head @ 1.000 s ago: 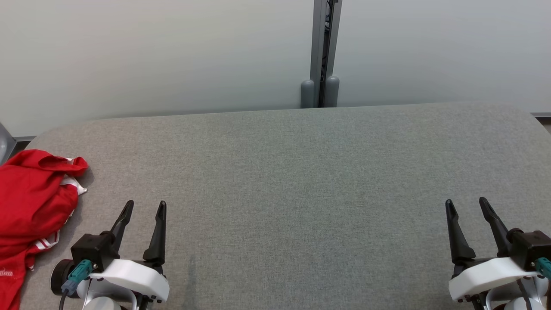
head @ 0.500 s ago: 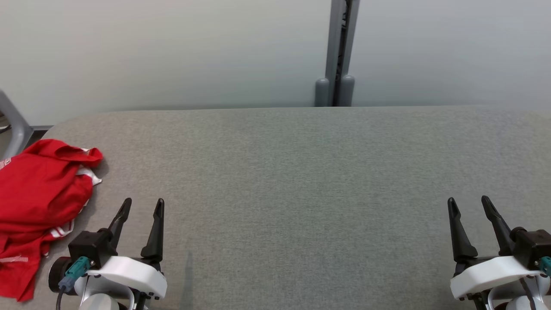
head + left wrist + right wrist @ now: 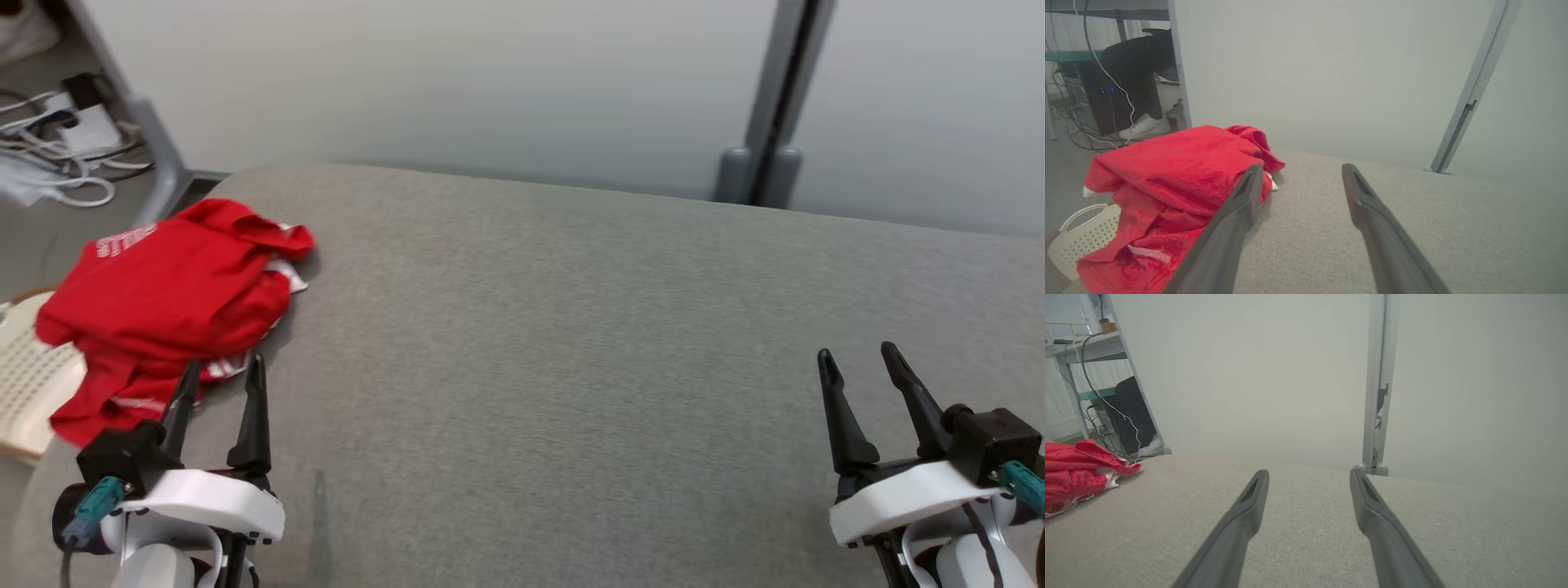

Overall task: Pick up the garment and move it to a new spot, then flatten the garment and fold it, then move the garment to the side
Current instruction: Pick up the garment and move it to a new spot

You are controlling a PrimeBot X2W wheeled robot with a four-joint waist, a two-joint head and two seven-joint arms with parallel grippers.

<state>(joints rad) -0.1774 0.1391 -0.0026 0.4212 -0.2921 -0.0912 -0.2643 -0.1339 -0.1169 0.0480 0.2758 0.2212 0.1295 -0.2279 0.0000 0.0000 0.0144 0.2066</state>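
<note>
The red garment [image 3: 163,286] lies crumpled at the far left end of the grey worktop [image 3: 571,327], and its outer part spills over the rounded edge above a pale perforated basket [image 3: 24,384] standing below. The heap's long axis runs on a slant, from the near left corner of the worktop up and away toward the back. White trim shows at its inner side.

It sits just ahead of the left tool [image 3: 226,365] and a little to that tool's left. In the head view the tool's outer finger [image 3: 184,400] overlaps the near hem of the cloth, while the inner one points past it over bare worktop (whether the outer tip touches the fabric or merely stands in front of it, I cannot tell). The left wrist view agrees: the heap rises to the left of the gap between the fingers, not inside it.

So the left arm is by far the nearer. I judge that the coming grasp needs a short shift to the left and forward to bring a fold of cloth between the jaws.

The left tool is spread wide and holds nothing, well above the worktop, fingers pointing away from the robot. The right tool [image 3: 856,351] is likewise released and empty, well apart from the garment at the opposite end of the worktop.
</note>
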